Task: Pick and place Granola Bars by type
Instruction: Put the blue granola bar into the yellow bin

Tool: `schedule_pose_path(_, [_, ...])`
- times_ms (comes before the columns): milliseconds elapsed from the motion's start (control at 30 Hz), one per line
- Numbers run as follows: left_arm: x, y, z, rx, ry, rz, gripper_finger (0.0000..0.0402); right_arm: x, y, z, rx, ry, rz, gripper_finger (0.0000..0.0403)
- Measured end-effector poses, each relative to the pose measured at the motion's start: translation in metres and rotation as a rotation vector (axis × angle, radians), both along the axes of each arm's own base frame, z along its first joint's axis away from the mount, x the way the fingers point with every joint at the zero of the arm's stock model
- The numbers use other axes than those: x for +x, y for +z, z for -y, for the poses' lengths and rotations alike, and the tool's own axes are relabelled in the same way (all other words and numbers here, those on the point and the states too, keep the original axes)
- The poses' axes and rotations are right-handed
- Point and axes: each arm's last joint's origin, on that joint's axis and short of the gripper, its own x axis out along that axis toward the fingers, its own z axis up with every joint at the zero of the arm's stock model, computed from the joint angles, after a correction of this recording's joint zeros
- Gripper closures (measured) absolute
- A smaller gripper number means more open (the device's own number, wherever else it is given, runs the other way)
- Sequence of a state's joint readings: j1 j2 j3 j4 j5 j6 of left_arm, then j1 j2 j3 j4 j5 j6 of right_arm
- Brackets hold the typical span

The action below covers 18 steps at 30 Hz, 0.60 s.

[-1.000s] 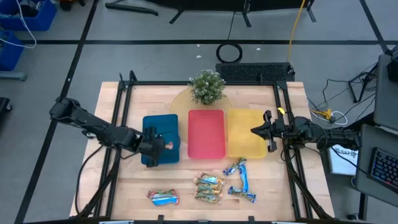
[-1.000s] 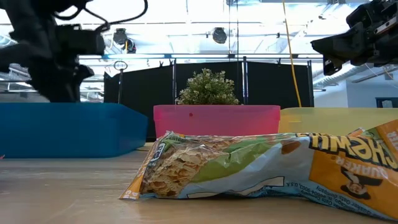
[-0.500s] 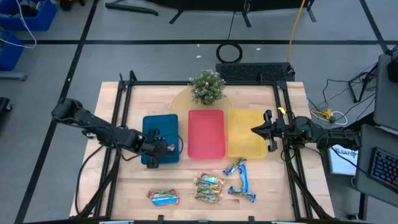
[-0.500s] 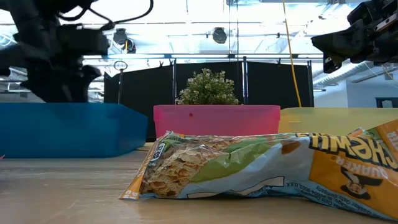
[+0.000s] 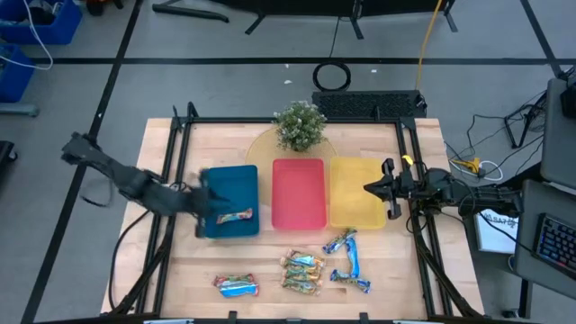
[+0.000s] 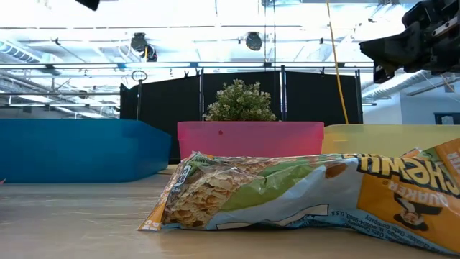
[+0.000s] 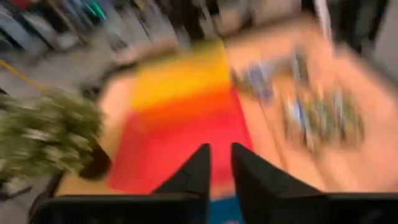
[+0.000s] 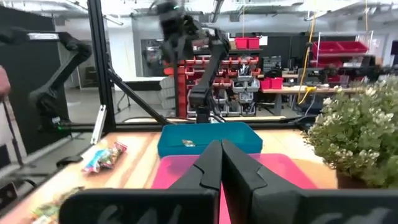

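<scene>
From the high view, three trays stand in a row on the wooden tabletop [image 5: 180,270]: a blue tray [image 5: 236,184], a red tray [image 5: 299,193] and a yellow tray [image 5: 355,191]. One bar [image 5: 234,216] lies inside the blue tray, near its front edge. The left gripper [image 5: 200,202] is at the left edge of the blue tray, blurred, and it is not touching this bar. The other granola bars lie on the tabletop in front of the trays: a blue and orange bar [image 5: 236,286] at the left, tan bars [image 5: 301,271] in the middle, and shiny blue bars [image 5: 349,260] at the right. A small plant [image 5: 300,125] stands behind the red tray. The right gripper [image 5: 371,190] waits over the right edge of the yellow tray.

In the low view, one tan bar [image 6: 302,193] lies close to the camera, with the three trays behind it. The right arm [image 6: 413,43] is above the yellow tray.

The left wrist view is blurred; the jaws are a little apart and hold nothing, with the red tray beyond them.

In the right wrist view, the jaws are closed together and empty. The bar in the blue tray shows beyond them.
</scene>
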<state>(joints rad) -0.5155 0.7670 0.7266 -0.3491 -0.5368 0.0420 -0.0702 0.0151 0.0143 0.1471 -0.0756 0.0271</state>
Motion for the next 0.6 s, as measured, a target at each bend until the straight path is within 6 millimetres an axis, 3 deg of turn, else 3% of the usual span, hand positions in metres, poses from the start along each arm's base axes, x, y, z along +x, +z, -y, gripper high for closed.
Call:
schedule_pose_path(67, [-0.012, 0.001, -0.01, -0.029, 0.017, 0.13, 0.039, 0.0, 0.0, 0.0, -0.047, -0.006, -0.002, 0.0403])
schedule_pose_path(133, [-0.018, -0.008, -0.017, -0.034, 0.033, 0.223, 0.0393, 0.001, -0.001, 0.0, -0.084, -0.01, -0.013, 0.0403])
schedule_pose_path(367, [-0.024, -0.079, -0.029, 0.016, 0.099, 0.356, 0.0395, 0.003, -0.003, 0.0, -0.085, -0.005, -0.035, 0.0403])
schedule_pose_path(533, [-0.027, -0.11, -0.034, 0.035, 0.139, 0.409, 0.0395, 0.004, -0.001, 0.001, -0.055, -0.031, -0.035, 0.0403])
schedule_pose_path(600, [-0.028, -0.119, -0.036, 0.039, 0.169, 0.39, 0.0397, 0.007, -0.003, 0.001, -0.045, -0.048, -0.134, 0.0403])
